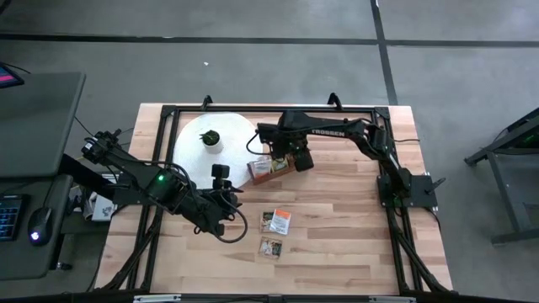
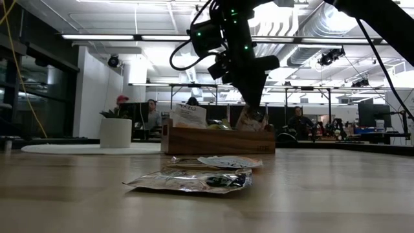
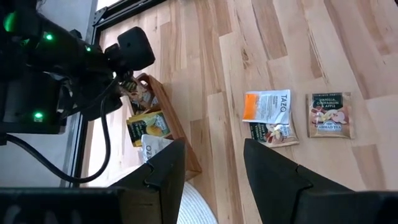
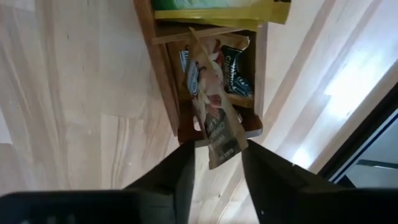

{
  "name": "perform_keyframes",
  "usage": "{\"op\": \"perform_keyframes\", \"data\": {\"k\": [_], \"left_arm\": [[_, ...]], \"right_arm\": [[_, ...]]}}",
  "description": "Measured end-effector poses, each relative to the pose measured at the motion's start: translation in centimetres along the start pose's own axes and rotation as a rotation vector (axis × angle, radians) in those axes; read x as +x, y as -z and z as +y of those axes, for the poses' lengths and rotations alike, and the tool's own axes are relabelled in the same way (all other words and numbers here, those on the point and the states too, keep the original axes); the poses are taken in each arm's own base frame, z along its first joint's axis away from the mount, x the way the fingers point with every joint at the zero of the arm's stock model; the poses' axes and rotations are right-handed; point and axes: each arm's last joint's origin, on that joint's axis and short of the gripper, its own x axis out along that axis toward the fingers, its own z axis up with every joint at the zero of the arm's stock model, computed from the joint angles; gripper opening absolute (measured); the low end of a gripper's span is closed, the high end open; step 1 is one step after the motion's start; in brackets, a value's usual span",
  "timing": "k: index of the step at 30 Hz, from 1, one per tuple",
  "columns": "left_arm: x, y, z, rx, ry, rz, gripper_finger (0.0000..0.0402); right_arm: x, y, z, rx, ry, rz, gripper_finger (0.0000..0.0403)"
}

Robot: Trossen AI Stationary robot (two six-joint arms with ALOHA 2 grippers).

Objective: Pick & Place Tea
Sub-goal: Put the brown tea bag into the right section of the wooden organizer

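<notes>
Right gripper (image 4: 217, 163), fingers spread either side of a brown tea sachet (image 4: 214, 121) standing on edge in the end compartment of the wooden box (image 4: 166, 81) directly below, risks leaving it propped on the sachets beneath and tipping over the wall.

Glossy, crinkled foil-like sachets (image 2: 189, 182) lie on the matt, pale wooden tabletop (image 1: 337, 252) (the box (image 2: 217, 140) is darker wood).

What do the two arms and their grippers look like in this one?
Both arms are dark, jointed links with black cables. The right arm carries white TROSSEN lettering; the left arm shows a green light. Each gripper, left gripper and right gripper, has two dark angular fingers.
</notes>
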Motion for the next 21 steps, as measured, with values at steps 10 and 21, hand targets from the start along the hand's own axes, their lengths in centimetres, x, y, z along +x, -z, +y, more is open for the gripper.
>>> {"op": "perform_keyframes", "data": {"k": [10, 21], "left_arm": [[0.0, 0.0, -0.1, -0.003, 0.026, 0.004, 0.0158], [0.0, 0.0, -0.1, -0.002, 0.025, 0.004, 0.0158]], "right_arm": [[-0.9, 0.0, -0.3, 0.036, 0.033, -0.031, 0.0180], [-4.0, 0.1, -0.8, 0.283, -0.023, -0.177, 0.0152]]}}
